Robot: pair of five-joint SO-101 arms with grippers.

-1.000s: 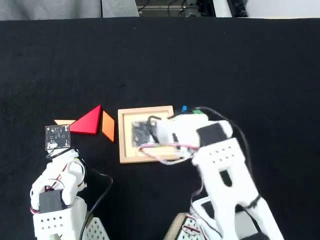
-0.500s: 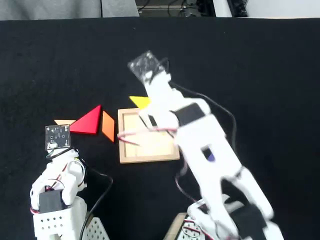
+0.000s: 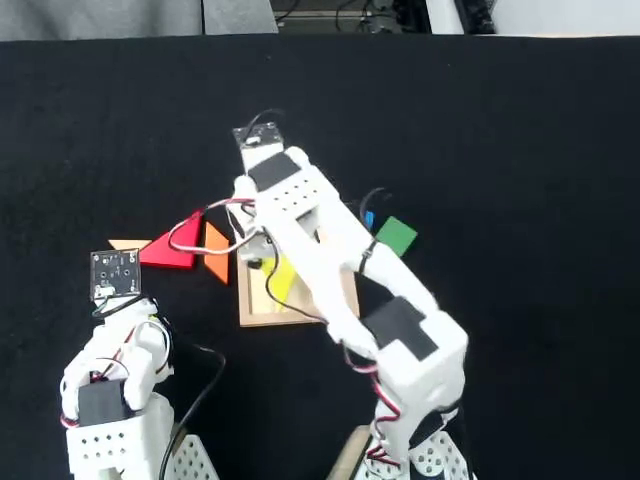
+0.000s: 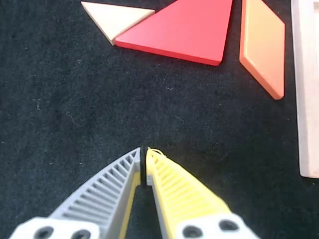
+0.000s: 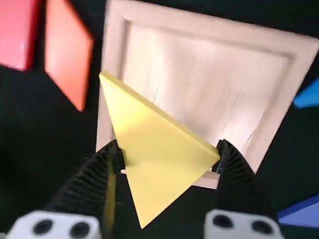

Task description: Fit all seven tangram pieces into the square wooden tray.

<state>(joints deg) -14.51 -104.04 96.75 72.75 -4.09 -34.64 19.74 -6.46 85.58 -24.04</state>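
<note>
My right gripper (image 5: 167, 154) is part open around a yellow triangle (image 5: 154, 164), holding it tilted over the near-left part of the square wooden tray (image 5: 209, 25). From above, the yellow triangle (image 3: 278, 280) shows under the right arm, over the tray (image 3: 290, 318). A red triangle (image 3: 178, 245), an orange parallelogram (image 3: 215, 252) and a pale triangle (image 3: 125, 243) lie left of the tray. A green square (image 3: 396, 237) and a blue piece (image 3: 368, 219) lie to its right. My left gripper (image 4: 145, 152) is shut and empty, short of the red triangle (image 4: 184, 27).
The right arm (image 3: 330, 250) stretches across the tray from the near side and hides much of it. The left arm (image 3: 110, 385) sits at the near left. Black cloth covers the whole table, with open room at the far side.
The right arm swung back from the tray's far side, bringing the yellow triangle over its near-left part. The left arm has kept still.
</note>
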